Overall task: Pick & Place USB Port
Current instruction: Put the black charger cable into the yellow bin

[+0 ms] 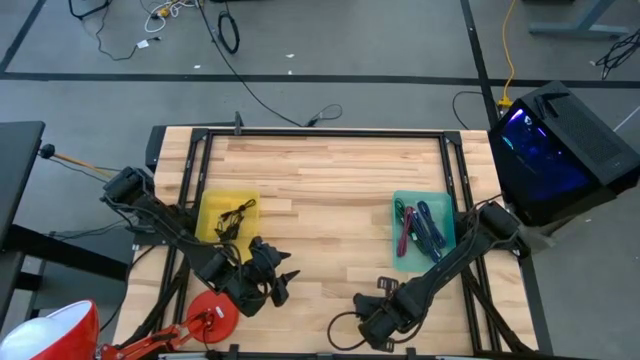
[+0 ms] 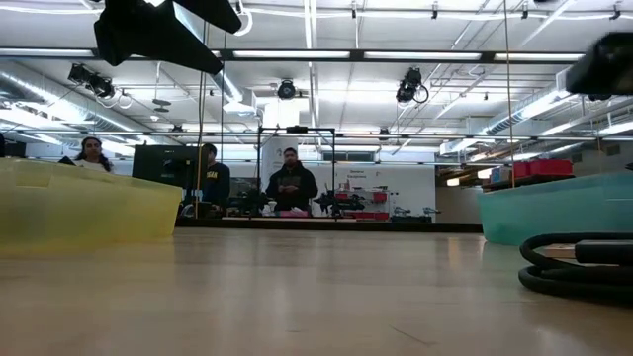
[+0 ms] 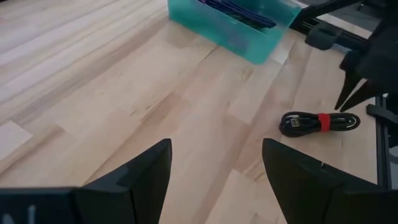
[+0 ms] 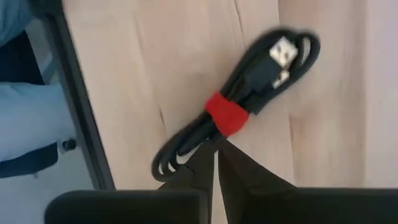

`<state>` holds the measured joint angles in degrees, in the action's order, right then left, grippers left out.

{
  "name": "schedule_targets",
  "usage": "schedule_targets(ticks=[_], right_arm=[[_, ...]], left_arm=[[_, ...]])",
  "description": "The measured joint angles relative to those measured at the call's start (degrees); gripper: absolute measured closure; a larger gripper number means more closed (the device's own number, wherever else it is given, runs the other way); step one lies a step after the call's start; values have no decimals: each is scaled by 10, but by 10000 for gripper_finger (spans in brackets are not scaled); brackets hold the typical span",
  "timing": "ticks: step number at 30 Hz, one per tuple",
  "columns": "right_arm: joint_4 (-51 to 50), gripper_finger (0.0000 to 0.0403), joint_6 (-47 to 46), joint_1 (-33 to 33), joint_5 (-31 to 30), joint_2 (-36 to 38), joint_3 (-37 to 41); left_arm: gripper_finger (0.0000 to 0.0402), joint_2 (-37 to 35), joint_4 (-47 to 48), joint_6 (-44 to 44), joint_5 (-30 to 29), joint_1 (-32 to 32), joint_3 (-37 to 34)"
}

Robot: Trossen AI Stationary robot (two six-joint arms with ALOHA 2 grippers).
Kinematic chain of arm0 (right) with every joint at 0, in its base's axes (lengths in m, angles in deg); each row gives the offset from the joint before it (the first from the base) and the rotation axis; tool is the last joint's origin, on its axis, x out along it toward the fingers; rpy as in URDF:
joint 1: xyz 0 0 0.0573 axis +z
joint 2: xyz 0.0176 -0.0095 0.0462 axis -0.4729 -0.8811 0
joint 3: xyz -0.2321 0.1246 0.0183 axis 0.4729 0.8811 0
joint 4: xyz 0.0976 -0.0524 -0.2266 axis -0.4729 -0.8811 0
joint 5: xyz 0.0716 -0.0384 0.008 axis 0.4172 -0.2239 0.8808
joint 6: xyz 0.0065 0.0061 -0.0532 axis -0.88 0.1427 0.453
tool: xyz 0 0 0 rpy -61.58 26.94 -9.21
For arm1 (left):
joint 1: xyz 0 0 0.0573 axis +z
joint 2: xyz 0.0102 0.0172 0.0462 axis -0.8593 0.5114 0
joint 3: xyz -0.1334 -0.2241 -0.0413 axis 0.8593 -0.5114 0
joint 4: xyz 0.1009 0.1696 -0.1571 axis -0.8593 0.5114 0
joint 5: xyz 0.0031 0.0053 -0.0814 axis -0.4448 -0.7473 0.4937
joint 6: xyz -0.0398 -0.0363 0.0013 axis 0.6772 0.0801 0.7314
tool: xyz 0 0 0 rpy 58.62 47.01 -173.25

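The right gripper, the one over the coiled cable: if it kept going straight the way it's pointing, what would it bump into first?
Most likely the coiled black cable. The right gripper has its fingers together, tips right at the red band around the coil. Whether they already touch is unclear.

We find some readable text, a sign starting with "General" that we can make out on the white back wall

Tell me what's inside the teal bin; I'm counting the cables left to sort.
The teal bin holds several bundled cables, red, blue and dark ones, lying side by side. They overlap, so an exact count and anything beneath them stay hidden.
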<state>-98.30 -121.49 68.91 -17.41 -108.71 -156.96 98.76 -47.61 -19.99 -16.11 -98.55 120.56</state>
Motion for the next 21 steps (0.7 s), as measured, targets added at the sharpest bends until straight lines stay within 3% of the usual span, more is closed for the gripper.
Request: schedule_targets(ticks=[10,21], right_arm=[[92,380,-16,-1,45,1,62],[69,380,5,-31,60,3,65]], left_arm=[[147,0,-1,1,0,0,0],[147,0,-2,1,0,0,0]])
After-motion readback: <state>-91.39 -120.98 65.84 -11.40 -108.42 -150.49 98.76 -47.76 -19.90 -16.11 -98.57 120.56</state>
